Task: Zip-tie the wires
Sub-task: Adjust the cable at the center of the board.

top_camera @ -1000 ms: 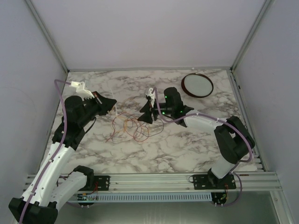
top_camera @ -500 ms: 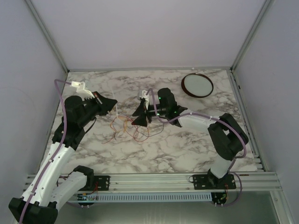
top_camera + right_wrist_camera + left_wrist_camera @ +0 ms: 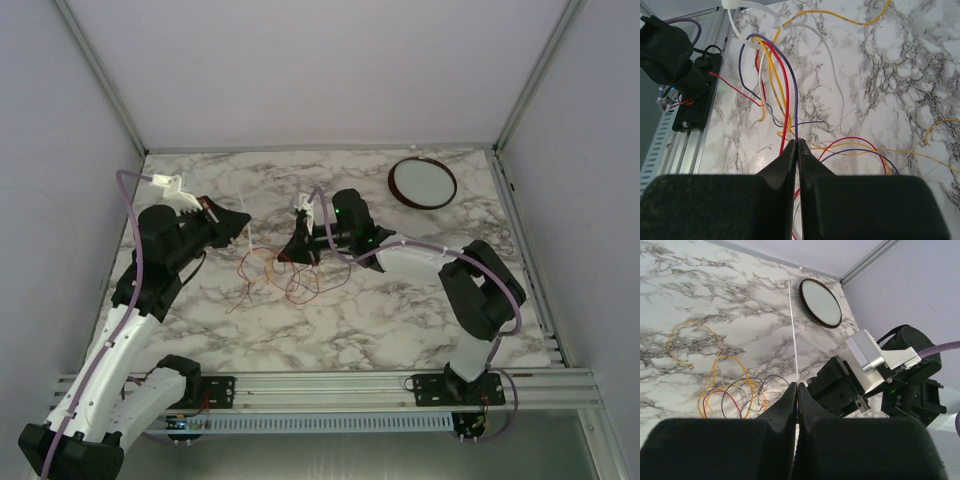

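The wires [image 3: 285, 275] lie in a loose tangle of red, orange, yellow and purple strands on the marble table, mid-left. My right gripper [image 3: 292, 254] is above the table, over their upper middle. The right wrist view shows it [image 3: 796, 142] shut on the wires, a purple strand [image 3: 797, 110] running straight into the jaw tips and a red one just beside them. My left gripper [image 3: 244, 223] hovers left of the tangle. In its own view it [image 3: 796, 386] is shut on a thin white zip tie [image 3: 793, 330] that sticks out straight ahead past the wires [image 3: 735, 395].
A dark-rimmed round white dish [image 3: 422, 182] sits at the back right, also in the left wrist view [image 3: 821, 302]. The aluminium rail [image 3: 330, 385] with the arm bases runs along the near edge. Grey walls enclose three sides.
My right gripper moved left to the wires and shut on them. The left arm and its zip tie stayed put.
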Robot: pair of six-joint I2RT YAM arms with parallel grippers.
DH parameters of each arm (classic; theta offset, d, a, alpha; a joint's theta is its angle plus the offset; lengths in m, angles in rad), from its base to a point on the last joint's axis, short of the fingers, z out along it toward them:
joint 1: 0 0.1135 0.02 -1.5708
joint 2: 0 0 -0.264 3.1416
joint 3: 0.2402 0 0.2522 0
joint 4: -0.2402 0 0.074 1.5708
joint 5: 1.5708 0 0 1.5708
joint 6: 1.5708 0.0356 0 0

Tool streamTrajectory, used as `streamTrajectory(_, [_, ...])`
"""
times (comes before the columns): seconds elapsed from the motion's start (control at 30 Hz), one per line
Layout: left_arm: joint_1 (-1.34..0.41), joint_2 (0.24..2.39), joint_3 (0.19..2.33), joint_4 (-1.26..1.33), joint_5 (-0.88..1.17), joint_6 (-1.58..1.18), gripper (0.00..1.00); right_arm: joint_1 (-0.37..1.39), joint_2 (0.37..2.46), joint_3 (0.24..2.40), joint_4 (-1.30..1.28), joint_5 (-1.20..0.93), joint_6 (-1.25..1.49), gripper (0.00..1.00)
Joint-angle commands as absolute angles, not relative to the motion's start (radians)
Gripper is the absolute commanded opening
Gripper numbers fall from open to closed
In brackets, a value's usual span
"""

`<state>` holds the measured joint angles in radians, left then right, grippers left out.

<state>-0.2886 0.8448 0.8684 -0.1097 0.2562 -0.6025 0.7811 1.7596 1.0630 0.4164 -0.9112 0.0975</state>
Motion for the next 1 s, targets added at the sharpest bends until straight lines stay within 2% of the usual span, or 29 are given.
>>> streamTrajectory(0.0, [-0.284, 0.833, 0.872, -0.103, 0.23, -0.586, 0.0, 0.767, 1.683, 1.077, 0.404, -0.874, 0.085, 0.0])
streamTrajectory(0.3, [-0.283, 0.823, 0.814, -0.083, 0.23, -0.604, 0.0, 0.75, 1.543, 1.085, 0.345, -0.714, 0.086, 0.0])
streamTrajectory(0.63, [-0.283, 0.803, 0.764, -0.051, 0.232, -0.626, 0.0, 0.75, 1.527, 1.126, 0.33, -0.645, 0.103, 0.0])
streamTrajectory(0.97, [-0.273, 0.803, 0.767, -0.063, 0.227, -0.617, 0.0, 0.732, 1.434, 1.08, 0.34, -0.53, 0.116, 0.0])
